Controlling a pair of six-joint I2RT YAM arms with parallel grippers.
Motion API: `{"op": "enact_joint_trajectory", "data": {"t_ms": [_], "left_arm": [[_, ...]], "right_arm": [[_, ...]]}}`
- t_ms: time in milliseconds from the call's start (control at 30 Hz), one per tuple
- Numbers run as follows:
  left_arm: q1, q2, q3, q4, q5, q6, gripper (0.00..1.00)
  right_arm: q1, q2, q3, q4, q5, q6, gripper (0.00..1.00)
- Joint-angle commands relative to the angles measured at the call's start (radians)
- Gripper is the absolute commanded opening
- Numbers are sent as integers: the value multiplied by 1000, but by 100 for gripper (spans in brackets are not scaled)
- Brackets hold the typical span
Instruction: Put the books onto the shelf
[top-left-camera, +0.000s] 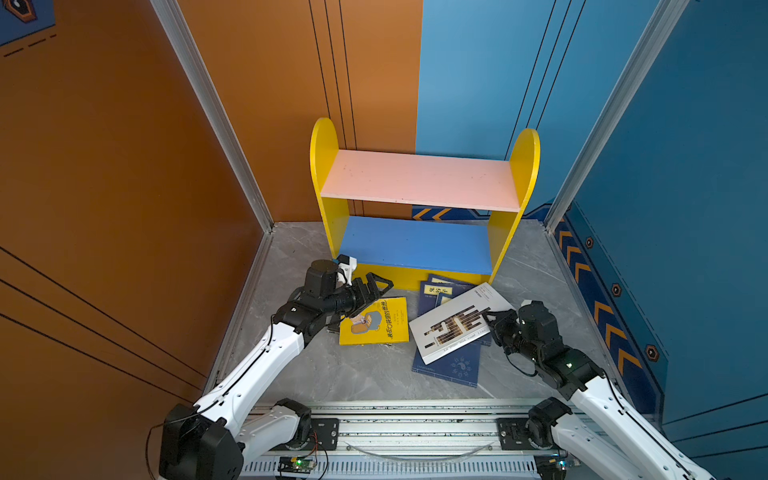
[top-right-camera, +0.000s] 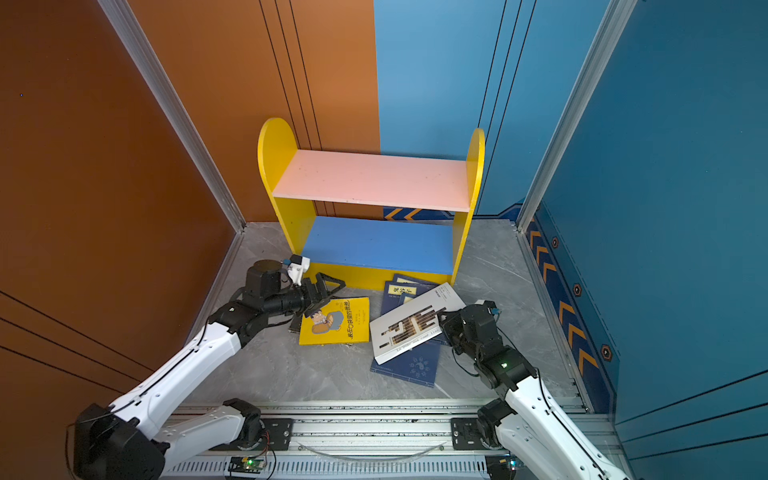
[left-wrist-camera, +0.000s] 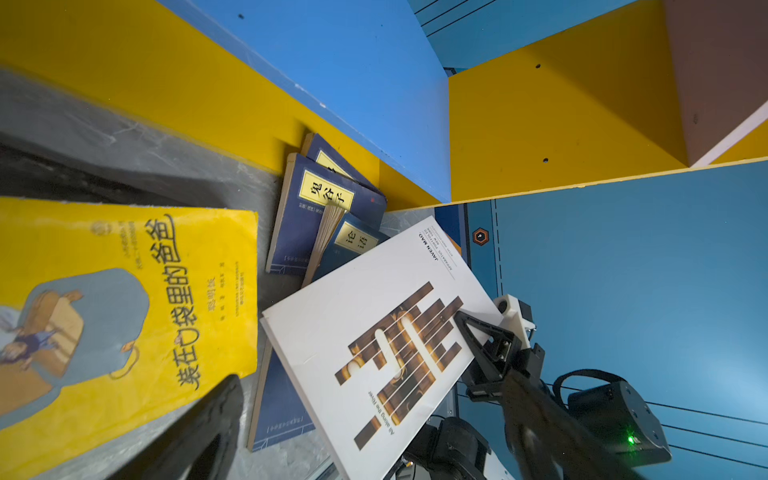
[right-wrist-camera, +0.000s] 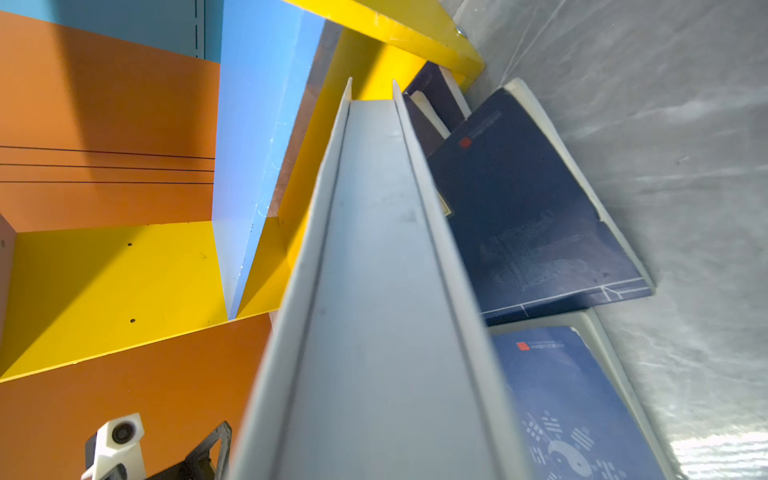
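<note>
Shelf (top-left-camera: 336, 220) standing at the far side of the grey table (top-left-camera: 353, 382), pink board above blue board, yellow base strip at the foot. The books lie on the table in front of that strip, none on either board. The yellow book (top-left-camera: 374, 322), with a cartoon man on its cover, lies flat to the left of the middle. Overlapping navy books (top-left-camera: 432, 293) with yellow labels lie just before the strip's right end. The white book (top-left-camera: 455, 320), marked with dark bars, lies tilted across them and also covers part of a further navy book (top-left-camera: 453, 368) nearer the front, which shows a pale emblem. The right gripper (top-left-camera: 489, 318) pinches the white book's right edge between its fingers; in the right wrist view the book's edge runs straight out from the jaws. The left gripper (top-left-camera: 380, 291), turned on its side, has its fingers spread wide. It hovers over the yellow book's far edge, holding nothing. In the left wrist view one dark finger (left-wrist-camera: 199, 428) shows, blurred, in front of the yellow cover.
</note>
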Motion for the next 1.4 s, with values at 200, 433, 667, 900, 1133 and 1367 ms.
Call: {"op": "enact_joint_trajectory", "data": {"t_ms": [200,433,667,900,1133,1367], "left_arm": [[53,-157,-108,-88,-34,-103,98],[113,-181,-120,-64,63,-217,98],[116,-172,-100,134,148,-440,98],[125,-166,19,121,156,-438,98],[169,-176,98,196,147,-453,98],[217,-176,223,177,147,-428,98]], "right_arm": [[7,87,162,-16,21,-38,5],[14,159,332,19,-50,-37,4],[16,241,514,83,-127,-20,4],[5,319,678,216,-322,23,5],[-2,375,823,284,-383,41,5],[9,440,912,399,-396,116,5]]}}
